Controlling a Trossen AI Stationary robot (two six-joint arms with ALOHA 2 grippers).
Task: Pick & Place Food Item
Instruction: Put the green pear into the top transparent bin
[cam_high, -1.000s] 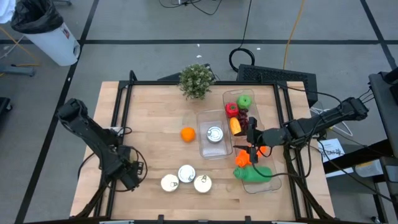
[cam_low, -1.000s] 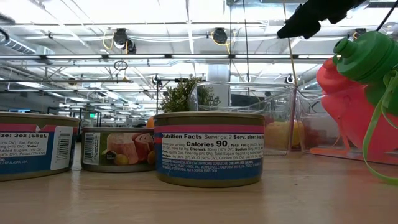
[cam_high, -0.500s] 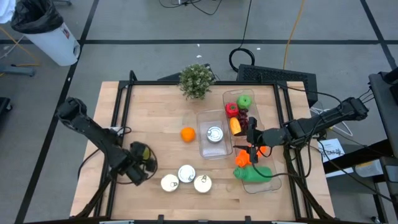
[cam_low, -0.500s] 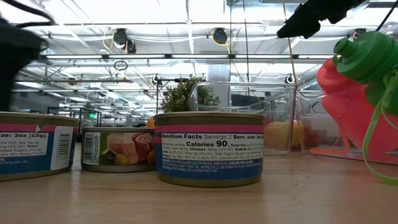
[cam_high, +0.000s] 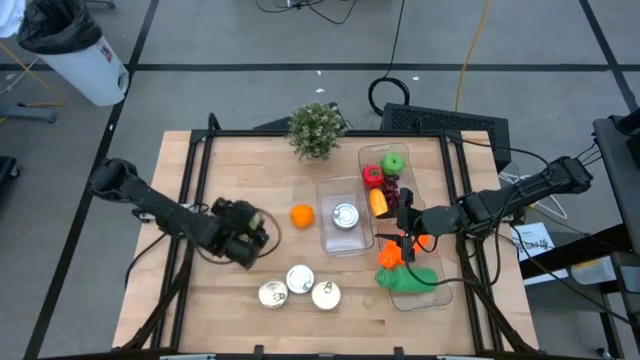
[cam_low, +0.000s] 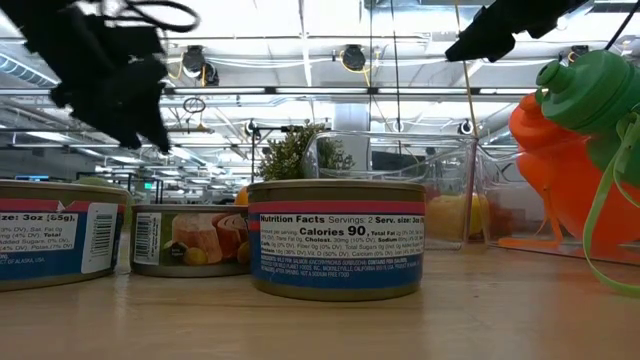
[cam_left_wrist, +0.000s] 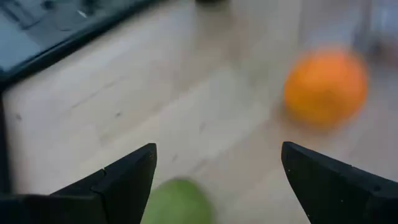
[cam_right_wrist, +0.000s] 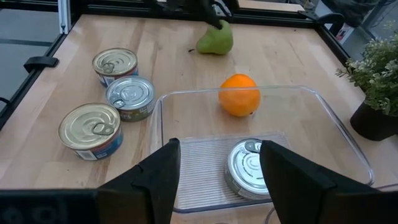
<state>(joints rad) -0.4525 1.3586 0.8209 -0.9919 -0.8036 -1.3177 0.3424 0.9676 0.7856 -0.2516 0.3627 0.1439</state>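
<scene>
Swinging inward from the table's (cam_high: 230, 180) left front, the left gripper (cam_left_wrist: 214, 186) had reached the green pear (cam_left_wrist: 176, 200), jaws wide, just short of the orange (cam_high: 302, 215). That pear lay on bare wood between the spread jaws; its long axis could not be told. Over the right-hand clear tray (cam_high: 436, 290), the right gripper (cam_right_wrist: 214, 163) hung with jaws apart.

High cam: straight down, whole table (cam_high: 250, 180). Low cam: tabletop level, close behind cans (cam_low: 335, 238). Wrist cams look past own fingers; both share orange (cam_left_wrist: 325, 87) w/ high view
</scene>
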